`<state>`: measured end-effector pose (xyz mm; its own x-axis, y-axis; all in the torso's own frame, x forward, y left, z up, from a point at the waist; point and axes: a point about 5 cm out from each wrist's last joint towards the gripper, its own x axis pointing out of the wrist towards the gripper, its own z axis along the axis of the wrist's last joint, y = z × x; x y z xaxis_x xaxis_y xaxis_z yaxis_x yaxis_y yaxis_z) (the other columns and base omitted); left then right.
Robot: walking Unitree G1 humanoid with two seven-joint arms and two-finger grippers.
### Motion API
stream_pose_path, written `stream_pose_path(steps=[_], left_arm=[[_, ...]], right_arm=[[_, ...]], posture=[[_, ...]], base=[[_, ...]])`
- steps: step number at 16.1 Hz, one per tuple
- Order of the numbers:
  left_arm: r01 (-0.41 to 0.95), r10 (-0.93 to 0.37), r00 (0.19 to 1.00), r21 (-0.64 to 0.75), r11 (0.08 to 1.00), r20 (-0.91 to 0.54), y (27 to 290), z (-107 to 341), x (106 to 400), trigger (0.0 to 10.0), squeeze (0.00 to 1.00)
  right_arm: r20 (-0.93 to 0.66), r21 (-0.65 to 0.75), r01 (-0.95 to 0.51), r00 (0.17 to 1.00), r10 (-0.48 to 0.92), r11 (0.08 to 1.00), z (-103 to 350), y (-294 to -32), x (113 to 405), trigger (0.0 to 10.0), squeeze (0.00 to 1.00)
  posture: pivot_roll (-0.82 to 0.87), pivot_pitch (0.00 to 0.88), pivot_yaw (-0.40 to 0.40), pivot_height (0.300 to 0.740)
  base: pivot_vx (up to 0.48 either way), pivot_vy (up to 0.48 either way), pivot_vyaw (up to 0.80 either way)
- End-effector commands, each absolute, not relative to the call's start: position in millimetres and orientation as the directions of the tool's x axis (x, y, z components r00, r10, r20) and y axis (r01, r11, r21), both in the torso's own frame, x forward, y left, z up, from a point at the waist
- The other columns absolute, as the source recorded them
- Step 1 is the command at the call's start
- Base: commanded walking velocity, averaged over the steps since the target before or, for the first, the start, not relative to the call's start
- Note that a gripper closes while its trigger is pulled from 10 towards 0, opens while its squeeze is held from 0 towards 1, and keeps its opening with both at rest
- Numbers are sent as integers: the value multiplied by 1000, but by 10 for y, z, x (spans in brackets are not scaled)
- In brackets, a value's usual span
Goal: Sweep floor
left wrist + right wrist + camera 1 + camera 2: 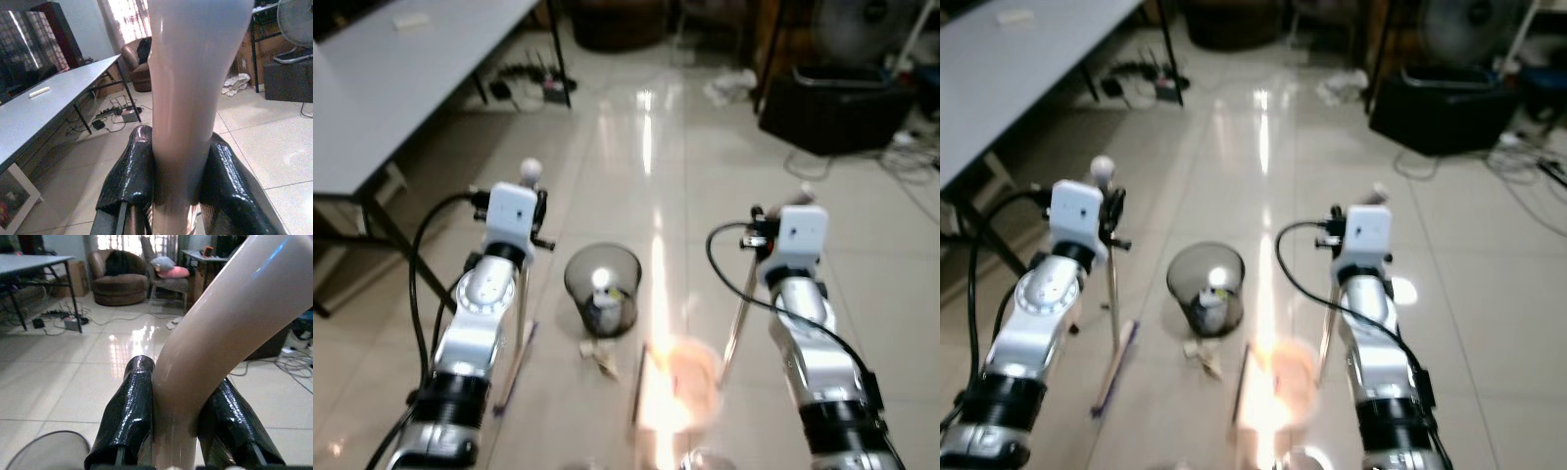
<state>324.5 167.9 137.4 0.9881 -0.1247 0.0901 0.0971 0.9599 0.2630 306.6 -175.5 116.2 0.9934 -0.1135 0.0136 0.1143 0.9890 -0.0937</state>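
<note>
left end effector pinched broom handle | right end effector pinched dustpan handle | scraps lay between them — unswept, apparently

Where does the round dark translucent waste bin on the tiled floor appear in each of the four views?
Left eye view: the round dark translucent waste bin stands just left of centre, between the two arms.
Right eye view: same bin, further left of centre.
Left wrist view: not in it.
Right wrist view: a grey curved rim at one corner, probably the bin.
Shared landmark: the grey table, also at.
</note>
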Motion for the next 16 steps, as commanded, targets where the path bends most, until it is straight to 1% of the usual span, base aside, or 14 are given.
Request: stream_pose_path(steps=[1, 10, 13, 16], left_arm=[[94, -136, 981, 275, 957, 139, 1677, 1494, 3262, 10000, 0], [93, -133, 983, 282, 955, 126, 1719, 1459, 3230, 10000, 0], [102, -137, 985, 284, 953, 107, 1717, 1415, 3215, 10000, 0], [123, -151, 985, 275, 954, 82, 1706, 1360, 3190, 10000, 0]], right_arm=[[55, -106, 124, 991, -119, 987, 1258, -1769, 3082, 10000, 0], [23, -90, 107, 994, -105, 990, 1172, -1744, 3026, 10000, 0], [13, -89, 106, 994, -105, 990, 1143, -1742, 2983, 10000, 0], [-3, -99, 111, 994, -112, 989, 1106, -1772, 2924, 10000, 0]], posture=[[27, 22, 42, 740], [29, 33, 42, 740], [26, 51, 47, 740], [21, 88, 52, 740]], base=[[379, 0, 0], [377, 0, 0], [355, 0, 0], [346, 0, 0]])
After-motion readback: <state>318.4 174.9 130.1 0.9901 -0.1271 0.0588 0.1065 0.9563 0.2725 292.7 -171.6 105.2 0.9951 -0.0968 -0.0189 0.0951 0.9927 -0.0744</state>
